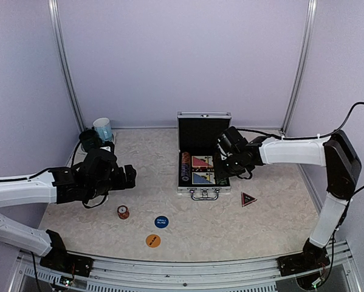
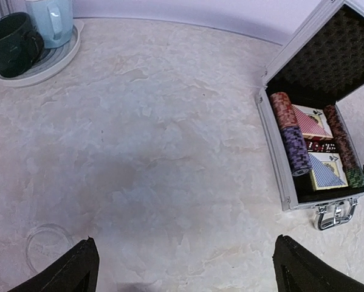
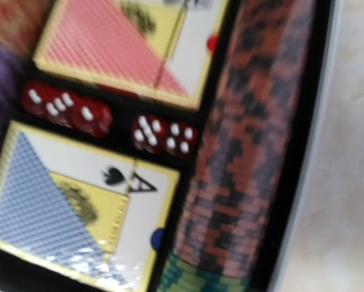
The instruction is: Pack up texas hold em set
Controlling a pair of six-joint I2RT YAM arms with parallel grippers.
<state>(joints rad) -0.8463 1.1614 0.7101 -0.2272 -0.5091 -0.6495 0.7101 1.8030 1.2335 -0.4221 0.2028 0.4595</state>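
The case [image 1: 200, 134] is lying open toward the back of the table [image 1: 279, 219], decks and dice sitting in its tray. The right fingers [image 1: 222, 172] are hanging over its right chip row [image 3: 254, 121], probably settling it; I cannot tell whether they are apart. The left fingers [image 2: 75, 271] are hovering spread wide and empty, likely readying for the loose chip stack [image 1: 123, 212], blue button [image 1: 161, 222], orange button [image 1: 152, 241] and triangular marker [image 1: 248, 199] waiting outside.

The top camera sits high behind the near edge of the table [image 1: 194, 234], looking down and forward over all of it. The left wrist camera looks from mid height across the table toward the open case [image 2: 327, 58]. The right wrist camera is very close over the case's inside and blurred. All three views share the case.
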